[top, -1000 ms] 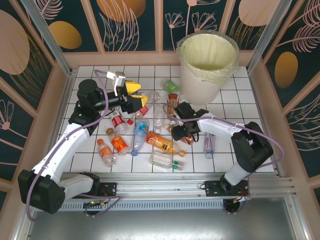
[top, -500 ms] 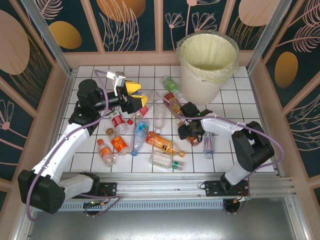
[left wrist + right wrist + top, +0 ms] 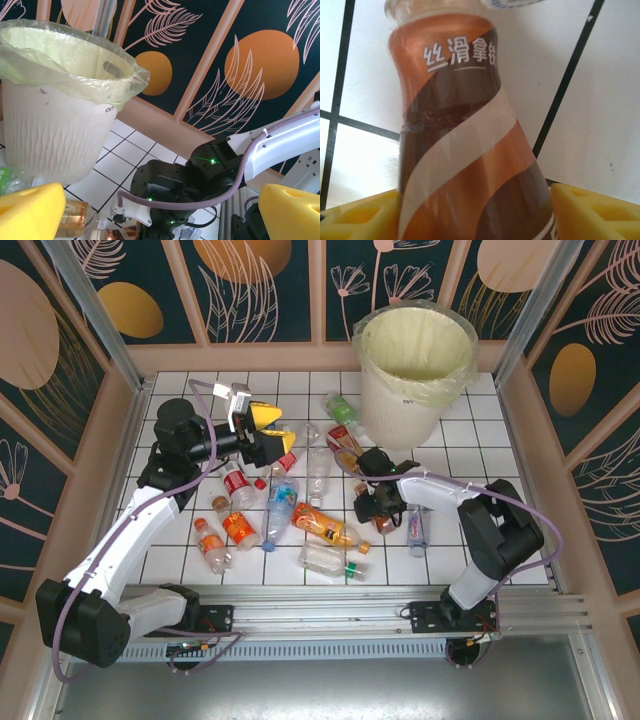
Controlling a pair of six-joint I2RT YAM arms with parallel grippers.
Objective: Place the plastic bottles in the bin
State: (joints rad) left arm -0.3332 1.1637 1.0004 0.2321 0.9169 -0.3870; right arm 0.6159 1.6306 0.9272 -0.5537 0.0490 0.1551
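Several plastic bottles lie on the white tiles, among them an orange-labelled one, a blue-labelled one and a red-labelled one. The bin, a white bucket with a pale yellow liner, stands at the back right, and its wall is also in the left wrist view. My right gripper is low on the tiles. Its yellow pads press both sides of a brown-labelled bottle. My left gripper hangs above the left bottles, open and empty, with its fingers far apart.
Wooden walls with dark leaf panels enclose the tiled floor. A bottle with a blue cap lies just right of my right gripper, and a clear one lies near the front rail. A green-labelled bottle rests beside the bin.
My right gripper shifted slightly right onto the brown-labelled bottle, and its jaws narrowed around it. The left arm has stayed still.
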